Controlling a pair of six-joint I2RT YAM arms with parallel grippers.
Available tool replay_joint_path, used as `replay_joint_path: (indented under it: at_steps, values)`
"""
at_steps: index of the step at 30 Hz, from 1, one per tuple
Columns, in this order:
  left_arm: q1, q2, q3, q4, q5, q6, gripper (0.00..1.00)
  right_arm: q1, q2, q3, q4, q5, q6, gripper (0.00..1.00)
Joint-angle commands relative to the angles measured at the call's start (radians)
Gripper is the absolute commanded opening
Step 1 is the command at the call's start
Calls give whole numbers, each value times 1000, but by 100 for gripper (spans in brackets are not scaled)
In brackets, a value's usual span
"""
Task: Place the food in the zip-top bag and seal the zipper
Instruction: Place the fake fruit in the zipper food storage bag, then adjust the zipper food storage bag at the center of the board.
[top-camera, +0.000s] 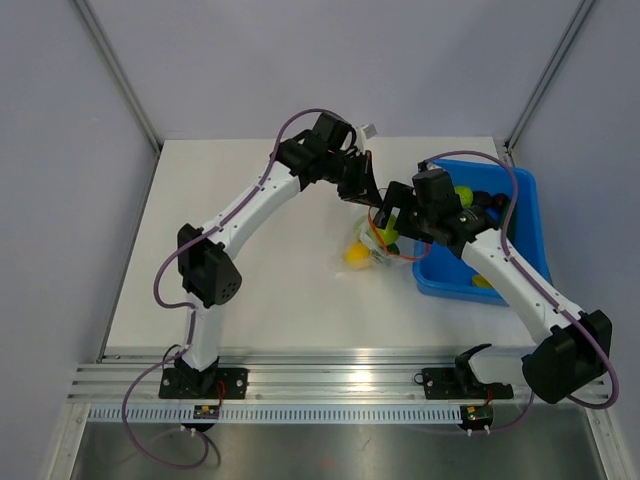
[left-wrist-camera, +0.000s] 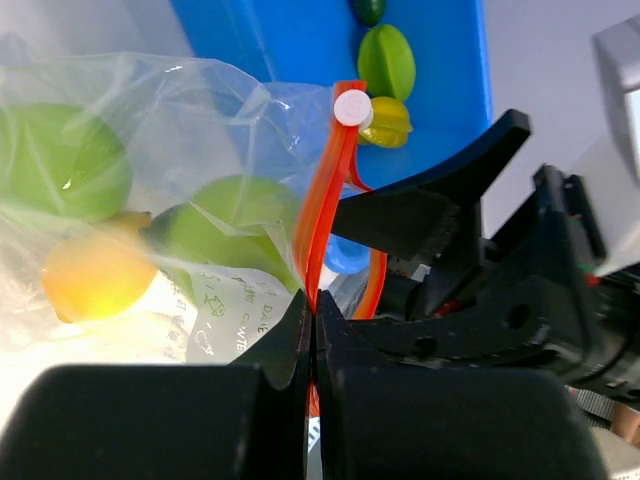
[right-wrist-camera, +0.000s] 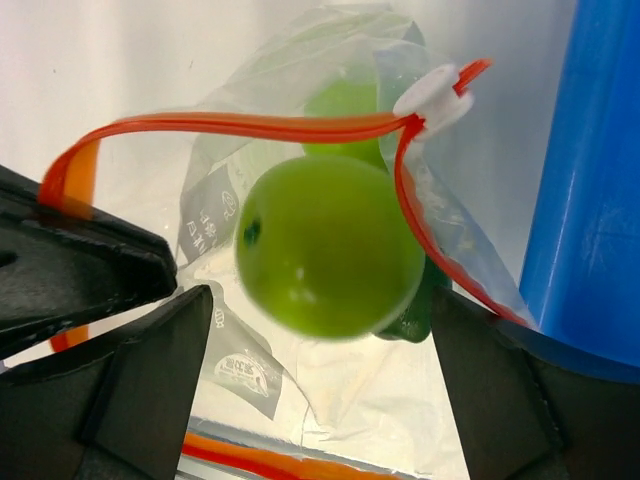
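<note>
- The left gripper (left-wrist-camera: 312, 330) is closed tight on the thin red-orange zipper (left-wrist-camera: 325, 200) of the clear crinkly plastic bag (left-wrist-camera: 200, 100).
- The right gripper (right-wrist-camera: 320, 300) is wide open, with a round green fruit (right-wrist-camera: 325, 245) in the bag beyond its fingers.
- The bag lies just beside the blue plastic tray (right-wrist-camera: 590, 180).

1. I have two grippers: left gripper (left-wrist-camera: 312, 305) and right gripper (right-wrist-camera: 315, 320).
2. One zip-top bag (left-wrist-camera: 120, 100), just beyond my left fingertips.
3. One white slider (left-wrist-camera: 351, 107) on its one zipper (left-wrist-camera: 325, 190).
4. Inside the bag: two green fruits (left-wrist-camera: 60, 165), one yellow fruit (left-wrist-camera: 95, 275) and one dark green piece.
5. One blue tray (left-wrist-camera: 280, 40) past the bag, with at least four food pieces (left-wrist-camera: 385, 60) showing.
</note>
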Motion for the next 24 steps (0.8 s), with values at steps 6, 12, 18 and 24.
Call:
replay_joint_path:
  at_steps: [6,12,18,24]
  values:
    - [17,-79,-14,85,69,-36,0,14,-91,62,-56,25,-53,92]
    - [25,-99,-30,94,67,-39,0,14,-223,19,-111,180,-51,79]
    - [29,-105,-30,92,67,-37,0,14,-251,-56,-161,274,-16,81]
    - [32,-122,-47,92,64,-33,0,6,-158,-158,-79,239,12,61]
